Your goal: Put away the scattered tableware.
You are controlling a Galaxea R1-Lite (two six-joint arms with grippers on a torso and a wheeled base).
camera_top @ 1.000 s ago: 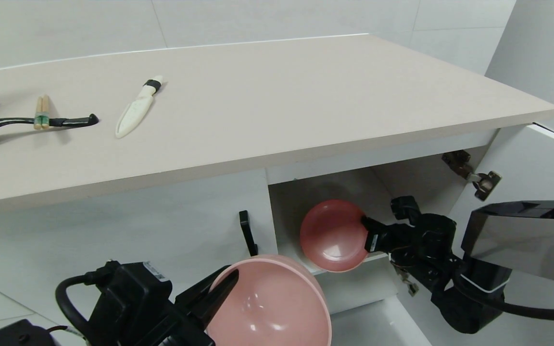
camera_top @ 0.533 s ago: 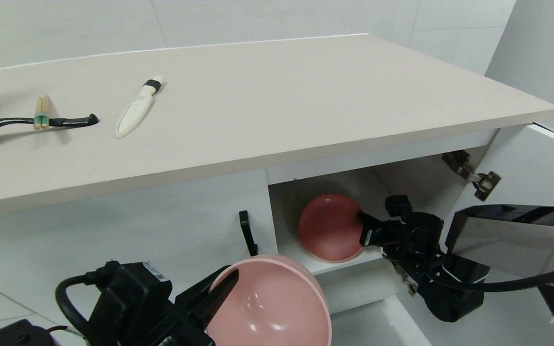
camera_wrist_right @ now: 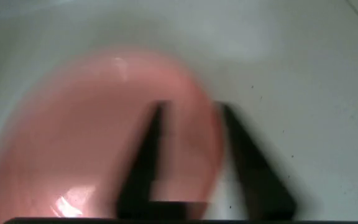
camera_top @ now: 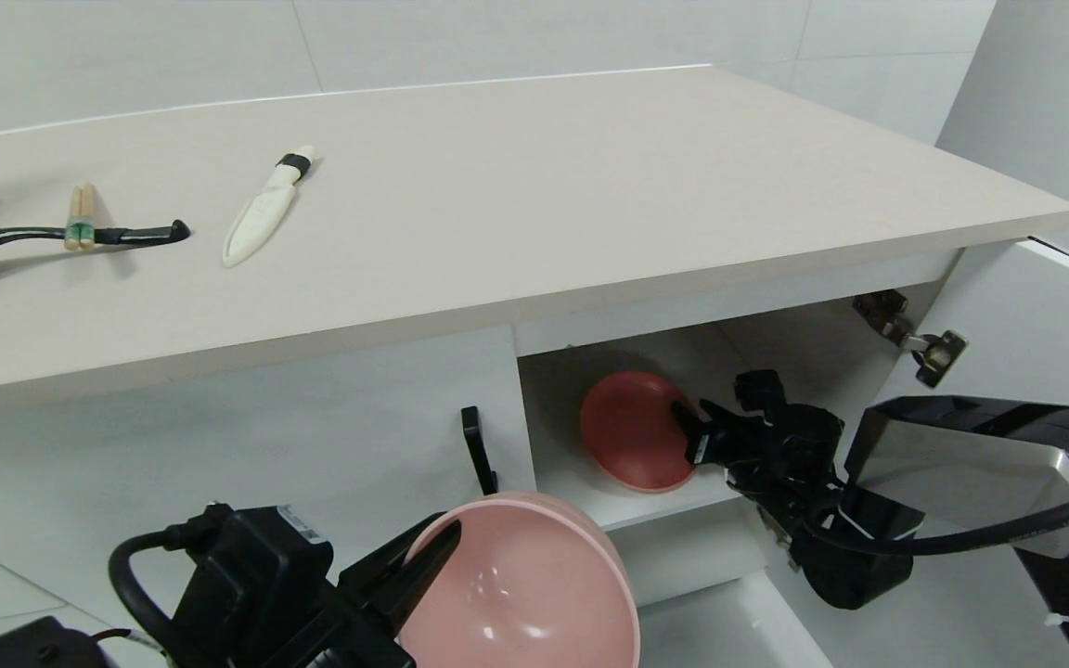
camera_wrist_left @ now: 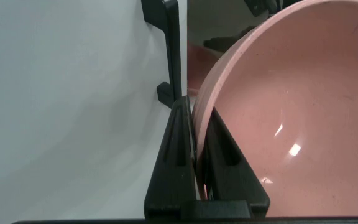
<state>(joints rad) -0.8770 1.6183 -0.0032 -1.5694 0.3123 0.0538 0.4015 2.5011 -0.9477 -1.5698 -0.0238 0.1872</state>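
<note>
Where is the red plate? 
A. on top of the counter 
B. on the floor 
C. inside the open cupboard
C: the plate is inside the open cupboard, under the counter.

Red plate (camera_wrist_right: 73, 137) smeared by blur — perhaps gripped; pink bowl (camera_top: 521, 594) cut off below.
</note>
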